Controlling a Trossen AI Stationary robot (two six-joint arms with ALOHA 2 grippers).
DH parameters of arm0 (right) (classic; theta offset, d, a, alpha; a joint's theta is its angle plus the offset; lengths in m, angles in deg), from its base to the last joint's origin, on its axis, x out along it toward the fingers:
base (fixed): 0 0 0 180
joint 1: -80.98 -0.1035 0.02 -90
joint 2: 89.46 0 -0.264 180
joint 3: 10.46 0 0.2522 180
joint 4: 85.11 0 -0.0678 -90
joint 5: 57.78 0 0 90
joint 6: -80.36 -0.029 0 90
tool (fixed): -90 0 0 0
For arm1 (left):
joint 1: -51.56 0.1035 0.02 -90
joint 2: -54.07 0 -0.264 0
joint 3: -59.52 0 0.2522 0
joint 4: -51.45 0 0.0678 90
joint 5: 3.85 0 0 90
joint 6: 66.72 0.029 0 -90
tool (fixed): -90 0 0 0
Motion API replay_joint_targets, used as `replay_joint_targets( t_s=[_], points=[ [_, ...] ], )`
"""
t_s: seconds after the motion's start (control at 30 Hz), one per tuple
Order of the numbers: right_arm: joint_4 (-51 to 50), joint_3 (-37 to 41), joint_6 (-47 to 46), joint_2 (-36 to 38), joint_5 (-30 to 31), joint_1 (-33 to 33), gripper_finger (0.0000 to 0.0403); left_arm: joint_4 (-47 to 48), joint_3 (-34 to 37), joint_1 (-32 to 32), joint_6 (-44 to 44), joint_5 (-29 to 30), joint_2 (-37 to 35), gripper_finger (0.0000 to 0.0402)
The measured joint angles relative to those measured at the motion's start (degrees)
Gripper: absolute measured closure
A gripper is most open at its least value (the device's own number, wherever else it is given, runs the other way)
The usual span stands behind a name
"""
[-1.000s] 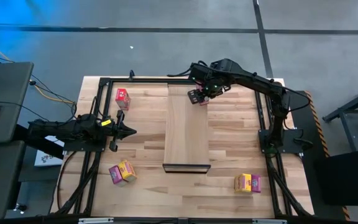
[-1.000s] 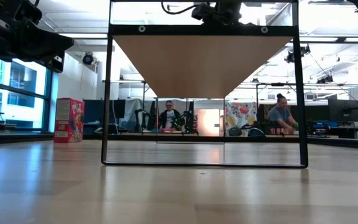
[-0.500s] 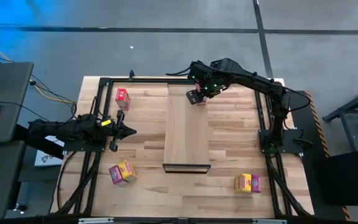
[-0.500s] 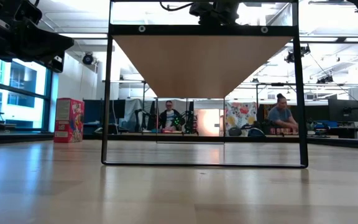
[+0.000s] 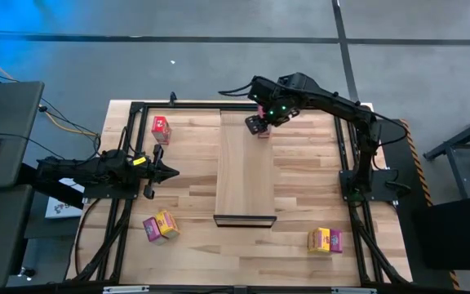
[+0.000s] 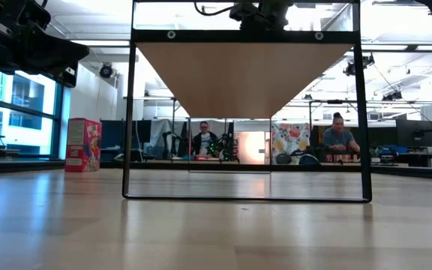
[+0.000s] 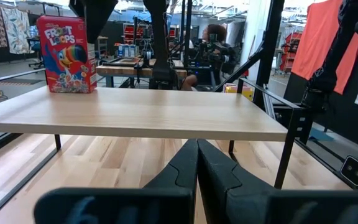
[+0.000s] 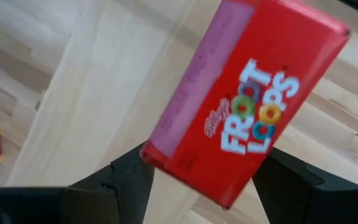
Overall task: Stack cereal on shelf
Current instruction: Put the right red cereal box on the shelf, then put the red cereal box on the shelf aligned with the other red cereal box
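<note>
Gripping a red cereal box (image 8: 244,109) between widely spread jaws, the right gripper (image 5: 258,125) hangs over the far end of the shelf (image 5: 246,167), while the left gripper (image 5: 163,172) waits with its jaws shut tight and empty, high over the tabletop (image 5: 194,245) beside the shelf. Largest in the scene is the striped butcher-block tabletop, ringed by a black metal frame (image 5: 141,107). Down its middle runs the shelf, a long pale plank raised on thin black legs with a dark bar at its near end. Other cereal boxes are scattered well apart: a second red box (image 5: 161,128) stands alone near the far left corner, a yellow and pink pair (image 5: 161,226) sits touching at the near left, and another yellow and pink pair (image 5: 325,240) at the near right. The held box looks light, thin-walled cardboard with a glossy printed face, likely to dent under a hard squeeze and to slip or swing if held loosely; a hold across its narrow sides near the middle seems safest. In the right wrist view it sits tilted between the fingers. Beyond the table, the low view shows a bright workshop with large windows and two people seated at distant benches.
</note>
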Motion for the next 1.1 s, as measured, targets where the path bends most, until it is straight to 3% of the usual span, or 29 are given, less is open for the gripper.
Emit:
replay_joint_targets(
  t_s=[0.57,0.9,1.1],
  points=[
    [-5.54,0.0,6.71,0.34,-1.12,0.08,0.0165,0.0,0.02,0.0,0.0,0.02,0.02,0.0402],
    [-5.56,-0.04,13.26,4.08,-3.56,-3.81,0.0165,0.0,0.02,0.0,0.0,0.0,0.02,0.0402],
    [-5.4,0.42,15.03,8.83,3.84,-8.23,0.0165,0.0,0.0,0.0,0.0,0.0,0.0,0.0401]
  ],
)
